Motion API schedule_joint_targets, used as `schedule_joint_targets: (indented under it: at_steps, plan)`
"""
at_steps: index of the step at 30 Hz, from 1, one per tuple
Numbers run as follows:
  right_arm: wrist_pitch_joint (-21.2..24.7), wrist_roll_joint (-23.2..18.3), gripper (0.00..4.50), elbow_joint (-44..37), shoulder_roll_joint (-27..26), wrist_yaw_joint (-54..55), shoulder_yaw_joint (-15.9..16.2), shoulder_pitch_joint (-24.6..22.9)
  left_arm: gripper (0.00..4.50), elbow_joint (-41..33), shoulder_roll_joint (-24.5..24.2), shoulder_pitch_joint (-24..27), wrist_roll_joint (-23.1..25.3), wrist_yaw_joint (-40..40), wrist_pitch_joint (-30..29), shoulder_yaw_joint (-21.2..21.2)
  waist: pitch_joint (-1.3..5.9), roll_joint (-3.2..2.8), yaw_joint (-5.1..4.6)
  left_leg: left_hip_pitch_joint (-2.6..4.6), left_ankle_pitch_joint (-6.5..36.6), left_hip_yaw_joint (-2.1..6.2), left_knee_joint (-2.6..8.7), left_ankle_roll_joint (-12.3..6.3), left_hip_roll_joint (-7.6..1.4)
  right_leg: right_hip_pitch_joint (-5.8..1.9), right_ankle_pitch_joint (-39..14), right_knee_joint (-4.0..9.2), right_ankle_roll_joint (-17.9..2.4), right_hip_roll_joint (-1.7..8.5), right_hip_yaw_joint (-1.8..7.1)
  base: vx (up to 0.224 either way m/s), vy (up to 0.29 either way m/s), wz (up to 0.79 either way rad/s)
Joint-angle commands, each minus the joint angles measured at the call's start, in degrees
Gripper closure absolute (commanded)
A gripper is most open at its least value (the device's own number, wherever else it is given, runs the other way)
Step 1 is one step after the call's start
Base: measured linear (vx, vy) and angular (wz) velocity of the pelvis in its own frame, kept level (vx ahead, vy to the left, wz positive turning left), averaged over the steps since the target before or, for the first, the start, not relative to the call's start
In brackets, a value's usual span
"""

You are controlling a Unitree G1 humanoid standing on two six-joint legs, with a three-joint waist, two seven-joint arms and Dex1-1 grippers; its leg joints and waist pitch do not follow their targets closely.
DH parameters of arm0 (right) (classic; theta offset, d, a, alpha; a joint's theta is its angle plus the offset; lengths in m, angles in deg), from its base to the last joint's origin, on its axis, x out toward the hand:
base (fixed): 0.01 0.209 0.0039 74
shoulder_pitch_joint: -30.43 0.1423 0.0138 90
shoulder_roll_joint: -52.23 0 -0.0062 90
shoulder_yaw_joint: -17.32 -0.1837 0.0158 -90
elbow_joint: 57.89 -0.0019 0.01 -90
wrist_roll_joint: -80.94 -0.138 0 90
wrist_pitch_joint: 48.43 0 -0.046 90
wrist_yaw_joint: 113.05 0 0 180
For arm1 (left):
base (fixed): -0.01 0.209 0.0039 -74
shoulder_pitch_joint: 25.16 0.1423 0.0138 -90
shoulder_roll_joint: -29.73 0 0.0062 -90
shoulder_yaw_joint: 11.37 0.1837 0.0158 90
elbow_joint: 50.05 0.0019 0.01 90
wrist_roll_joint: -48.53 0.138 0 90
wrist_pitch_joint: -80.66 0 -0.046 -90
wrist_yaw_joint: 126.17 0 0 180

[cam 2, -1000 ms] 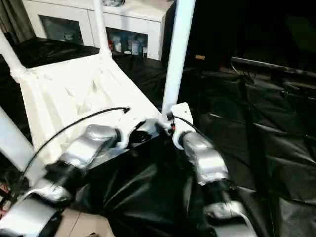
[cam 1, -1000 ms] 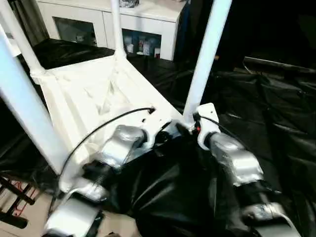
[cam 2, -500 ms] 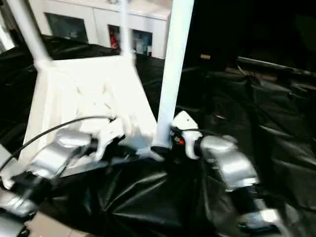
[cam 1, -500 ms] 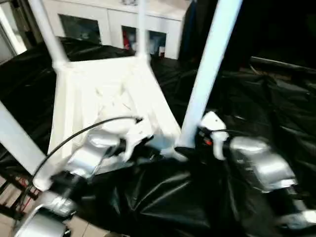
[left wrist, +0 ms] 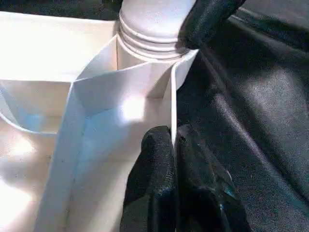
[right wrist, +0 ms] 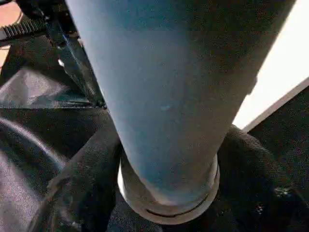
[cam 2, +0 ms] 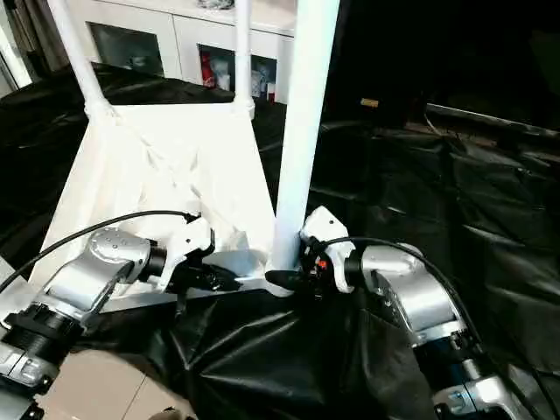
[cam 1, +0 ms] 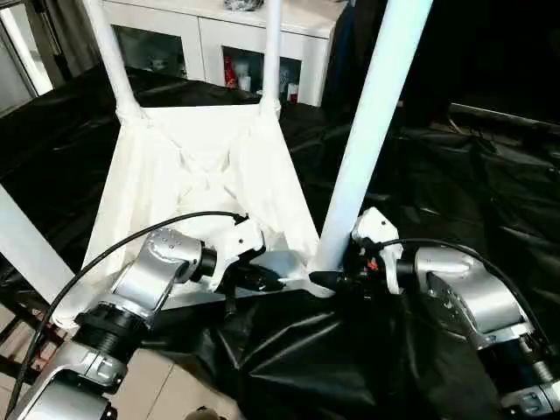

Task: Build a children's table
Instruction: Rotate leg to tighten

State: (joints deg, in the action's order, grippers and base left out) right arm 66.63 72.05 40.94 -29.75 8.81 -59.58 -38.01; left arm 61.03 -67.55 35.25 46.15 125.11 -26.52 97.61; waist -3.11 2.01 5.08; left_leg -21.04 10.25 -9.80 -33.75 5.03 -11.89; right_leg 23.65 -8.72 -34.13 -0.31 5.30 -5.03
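White plastic is filling my near view: the children's table [cam 1: 197, 175] is lying upside down on black sheeting [cam 1: 455, 184], legs pointing up. Closest to me, my left gripper [cam 1: 259, 278] is pinching the thin near rim of the top between its fingers [left wrist: 154, 159], clenched on that wall just beside the corner socket. My right gripper [cam 1: 337, 281] is wrapping the base of the near leg [cam 1: 372, 114] where it enters that socket, one finger on each side, grasping it. Farther back, two more legs [cam 1: 109, 52] are standing in the far corners, and beyond them a white cabinet [cam 1: 219, 39] is sitting.
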Motion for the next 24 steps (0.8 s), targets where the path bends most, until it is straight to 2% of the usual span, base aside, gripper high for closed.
schedule_joint_targets:
  at_steps: [1, 4, 7, 8, 9, 10, 12, 13, 14, 16, 17, 18, 20, 24]
  plan:
    - [1.2, -0.6, 1.88, -1.4, -2.1, 0.4, 1.8, -1.1, 4.50, -1.6, 2.6, -0.8, -1.6, -0.4, 0.9, 0.4, 3.74, 0.13, -0.22, 0.52, 13.1, -0.08, 4.23, -0.99, -1.30, -3.01, -19.1, 4.07, -9.4, 2.92, 2.75, 0.000, 0.000, 0.00]
    - [1.5, -0.8, 1.97, -0.6, -4.0, 3.5, 0.8, -1.1, 4.50, -0.5, 3.7, -1.5, -1.2, -3.3, 0.0, -0.3, 3.68, 0.04, -0.27, 0.57, 13.9, -0.02, 4.32, -0.57, -1.31, -2.96, -20.3, 4.25, -9.0, 2.91, 2.70, 0.000, 0.000, 0.00]
    - [3.8, -1.3, 1.99, 3.1, -11.1, 14.4, -3.1, 0.0, 4.50, 3.3, 7.9, -4.4, 0.2, -12.2, -2.3, -2.5, 3.40, 0.16, -0.73, 0.84, 16.4, 0.03, 4.27, 0.57, -0.90, -2.48, -27.3, 5.17, -7.0, 2.98, 2.44, 0.000, 0.000, 0.00]
    - [4.2, -0.5, 2.00, 4.4, -13.0, 17.9, -3.6, 0.4, 4.50, 4.3, 9.3, -5.4, 0.5, -15.0, -3.2, -3.1, 3.49, 0.12, -0.80, 0.79, 16.6, 0.20, 4.28, 0.95, -0.88, -2.61, -28.4, 5.17, -6.5, 3.10, 2.30, 0.000, 0.000, 0.00]
    - [4.3, 0.2, 2.02, 5.2, -14.0, 19.9, -3.8, 0.6, 4.50, 4.8, 10.2, -5.9, 0.7, -16.4, -3.7, -3.5, 3.46, 0.24, -1.21, 0.60, 16.6, 0.34, 4.34, 1.44, -0.80, -2.67, -30.0, 5.39, -5.6, 3.08, 2.13, 0.000, 0.000, 0.00]
    - [4.3, 0.6, 2.05, 5.7, -14.7, 21.2, -3.8, 0.7, 4.50, 5.2, 10.8, -6.3, 0.8, -17.5, -4.1, -3.7, 3.50, 0.22, -1.29, 0.68, 17.0, 0.42, 4.31, 1.46, -0.78, -2.67, -30.8, 5.53, -5.2, 3.12, 2.02, 0.000, 0.000, 0.00]
    - [4.1, 2.9, 2.07, 8.7, -18.2, 27.5, -3.9, 1.9, 4.50, 7.5, 14.6, -8.4, 1.3, -23.5, -5.5, -4.8, 3.33, 0.22, -1.83, 0.80, 17.6, 0.28, 4.15, 1.05, -0.64, -2.19, -31.8, 6.00, -4.6, 2.94, 2.01, 0.000, 0.000, 0.00]
    - [4.1, 2.9, 2.07, 8.7, -18.2, 27.5, -3.9, 1.9, 4.50, 7.5, 14.6, -8.4, 1.3, -23.5, -5.5, -4.8, 3.44, 0.29, -1.92, 0.85, 17.6, 0.33, 4.07, 1.06, -0.57, -2.28, -32.3, 6.02, -4.4, 3.00, 1.94, 0.000, 0.000, 0.00]
    - [3.8, 4.3, 2.09, 10.6, -20.5, 30.9, -3.8, 3.2, 4.50, 8.9, 17.1, -9.7, 1.8, -26.9, -5.6, -5.0, 3.52, 0.00, -1.90, 0.57, 16.9, 0.41, 4.12, 0.86, -0.51, -2.53, -32.3, 6.05, -3.9, 3.04, 1.92, 0.000, 0.000, 0.00]
    - [3.1, 4.8, 2.09, 11.1, -21.2, 31.4, -3.7, 4.2, 4.50, 9.3, 18.1, -10.0, 2.4, -27.1, -4.9, -4.4, 3.62, 0.18, -2.01, 0.56, 16.7, 0.44, 4.16, 0.68, -0.57, -2.53, -30.9, 6.03, -3.9, 2.90, 1.88, 0.000, 0.000, 0.00]
    - [2.9, 4.9, 1.89, 11.3, -21.5, 31.7, -4.0, 4.4, 4.50, 9.4, 18.3, -10.1, 2.5, -27.0, -4.7, -4.3, 3.70, 0.15, -1.99, 0.49, 16.1, 0.37, 4.20, 0.24, -0.62, -2.61, -29.0, 5.90, -4.4, 2.89, 2.03, 0.000, 0.000, 0.00]
    - [3.5, 3.8, 1.68, 11.3, -21.9, 31.4, -5.1, 4.8, 4.50, 9.2, 18.3, -9.9, 2.7, -26.2, -4.2, -3.8, 3.70, 0.20, -1.97, 0.37, 15.4, 0.31, 4.25, -0.13, -0.71, -2.65, -27.0, 5.62, -4.9, 2.82, 2.15, 0.000, 0.000, 0.00]
    - [4.6, 2.0, 1.68, 11.1, -22.1, 30.5, -6.3, 5.1, 4.50, 8.9, 18.1, -9.6, 2.9, -25.6, -3.8, -3.4, 3.85, 0.16, -1.89, 0.32, 14.7, 0.24, 4.23, -0.61, -0.75, -2.77, -24.8, 5.28, -5.8, 2.83, 2.27, 0.000, 0.000, 0.00]
    - [4.6, 1.5, 1.21, 9.5, -20.5, 27.2, -5.8, 4.5, 4.50, 7.8, 16.8, -8.5, 2.6, -22.7, -2.7, -2.7, 3.75, 0.16, -1.88, 0.29, 14.5, 0.19, 4.32, -0.78, -0.85, -2.93, -23.9, 5.15, -6.5, 2.85, 2.27, 0.000, 0.000, 0.00]
